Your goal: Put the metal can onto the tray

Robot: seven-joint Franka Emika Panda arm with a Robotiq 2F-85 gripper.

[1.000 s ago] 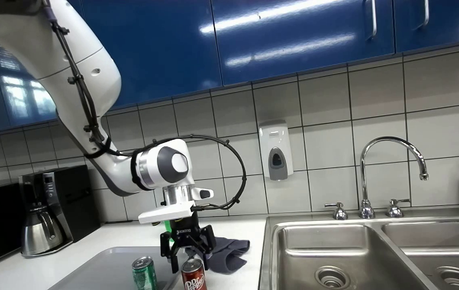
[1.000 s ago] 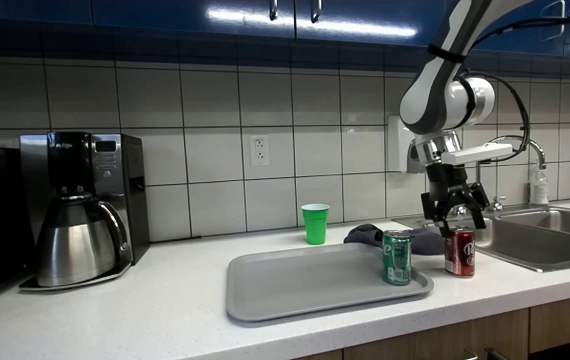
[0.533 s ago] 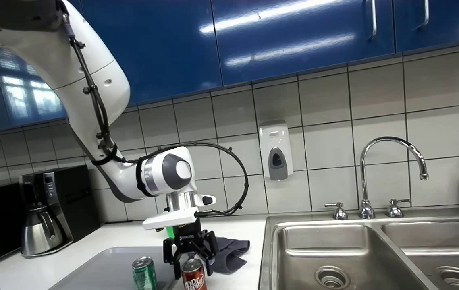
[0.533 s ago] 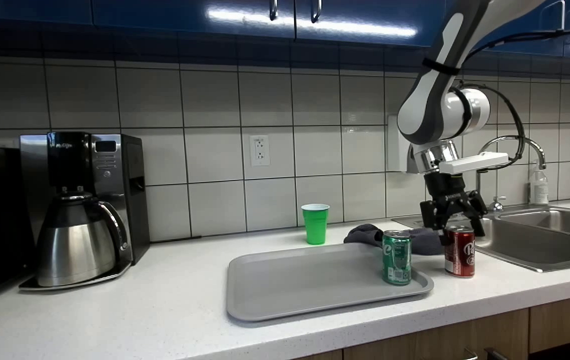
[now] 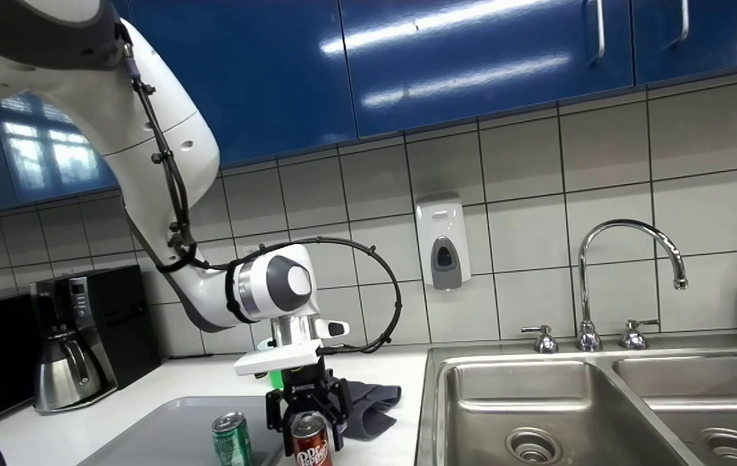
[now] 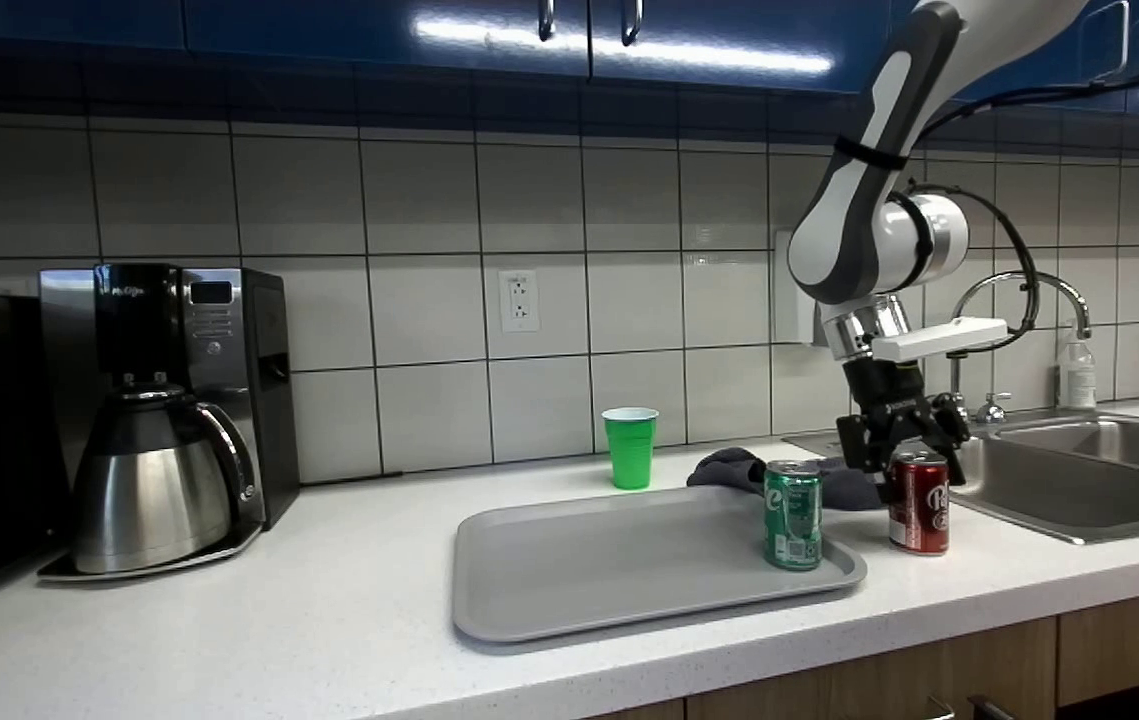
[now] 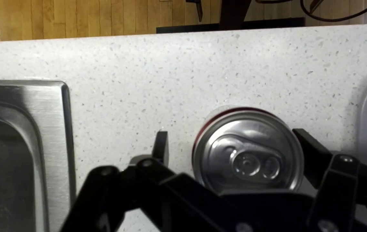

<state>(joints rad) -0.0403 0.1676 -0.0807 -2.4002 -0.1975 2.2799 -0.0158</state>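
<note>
Angular black tool (image 7: 232, 143), jaws apart, grip empty, astride the cylindrical metal can (image 6: 919, 510) on speckled white counter (image 7: 131, 83)

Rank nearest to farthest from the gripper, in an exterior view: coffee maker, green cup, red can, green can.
1. Red can, between the jaws of the open gripper.
2. Green can, on the tray, right end.
3. Green cup, behind the tray.
4. Coffee maker, far left.

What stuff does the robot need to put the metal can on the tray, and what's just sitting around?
For the job:
red can
gray tray
gripper, open around the red can

Just sitting around:
green can, standing on the tray
green cup
dark cloth
coffee maker
</note>
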